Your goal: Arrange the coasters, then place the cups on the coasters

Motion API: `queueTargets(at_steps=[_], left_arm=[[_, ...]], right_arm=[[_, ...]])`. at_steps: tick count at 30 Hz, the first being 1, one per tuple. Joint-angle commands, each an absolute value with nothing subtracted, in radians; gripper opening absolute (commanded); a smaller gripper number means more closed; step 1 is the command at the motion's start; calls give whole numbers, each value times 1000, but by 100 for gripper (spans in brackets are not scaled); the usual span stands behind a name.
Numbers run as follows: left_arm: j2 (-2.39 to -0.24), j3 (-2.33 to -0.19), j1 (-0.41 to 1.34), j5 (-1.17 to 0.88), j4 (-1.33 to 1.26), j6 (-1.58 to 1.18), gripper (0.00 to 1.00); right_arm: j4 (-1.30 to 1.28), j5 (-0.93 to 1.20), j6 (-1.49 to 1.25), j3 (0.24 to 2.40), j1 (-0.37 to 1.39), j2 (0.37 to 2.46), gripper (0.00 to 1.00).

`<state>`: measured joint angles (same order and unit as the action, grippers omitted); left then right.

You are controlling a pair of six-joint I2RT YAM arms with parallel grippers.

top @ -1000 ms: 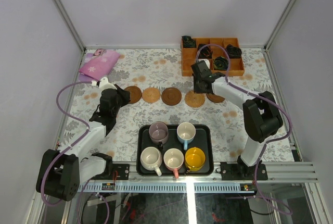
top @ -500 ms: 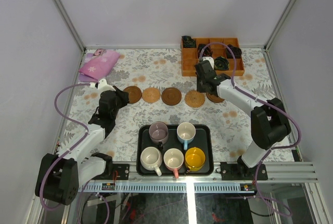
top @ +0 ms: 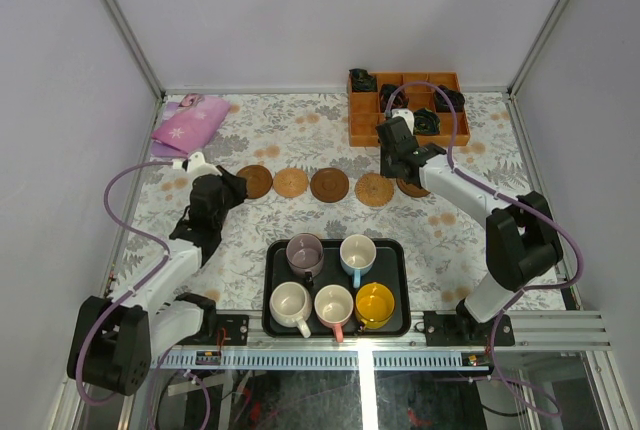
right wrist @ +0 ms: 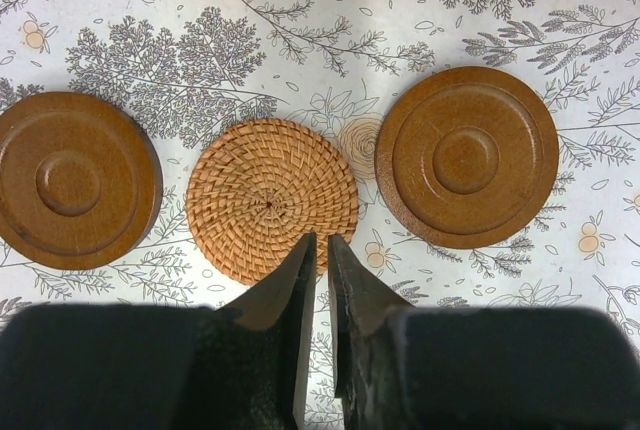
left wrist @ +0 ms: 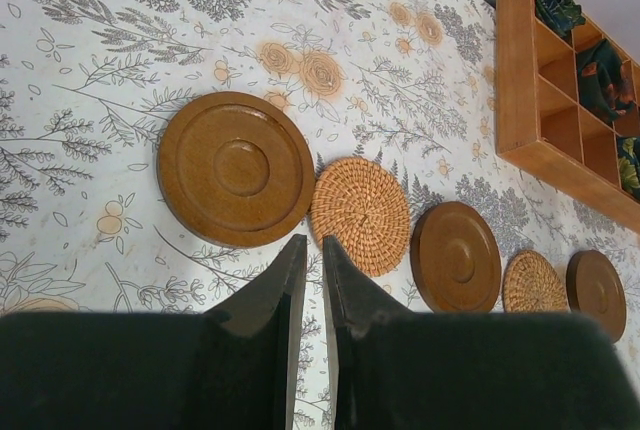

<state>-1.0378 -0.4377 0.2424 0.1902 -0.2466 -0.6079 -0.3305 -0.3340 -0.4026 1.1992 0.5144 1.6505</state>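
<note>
Five coasters lie in a row across the table: dark wood, woven, dark wood, woven, and a dark one partly hidden by the right arm. Five cups stand on the black tray: mauve, white with blue handle, cream, white with pink handle, yellow. My left gripper is shut and holds nothing, just short of the leftmost coaster. My right gripper is shut and holds nothing, over the near edge of a woven coaster.
An orange compartment box with dark bundles stands at the back right, close behind the right gripper. A pink pouch lies at the back left. The tray sits at the near edge between the arm bases.
The right arm has swung its elbow outward to the right, and its gripper has shifted slightly back and right over the coasters. The left gripper is still just short of the leftmost coaster.
</note>
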Motion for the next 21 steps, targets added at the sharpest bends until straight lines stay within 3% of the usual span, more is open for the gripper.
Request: queueTargets(at_steps=[1, 6, 21], left_arm=[[-1017, -401, 247, 228, -277, -599, 11], [-1033, -366, 248, 226, -304, -618, 11], [-1093, -383, 247, 228, -305, -586, 11]], right_arm=[[-296, -374, -395, 1215, 523, 1650, 12], [-309, -355, -391, 1279, 523, 1767, 0], [-314, -273, -411, 1329, 524, 1968, 0]])
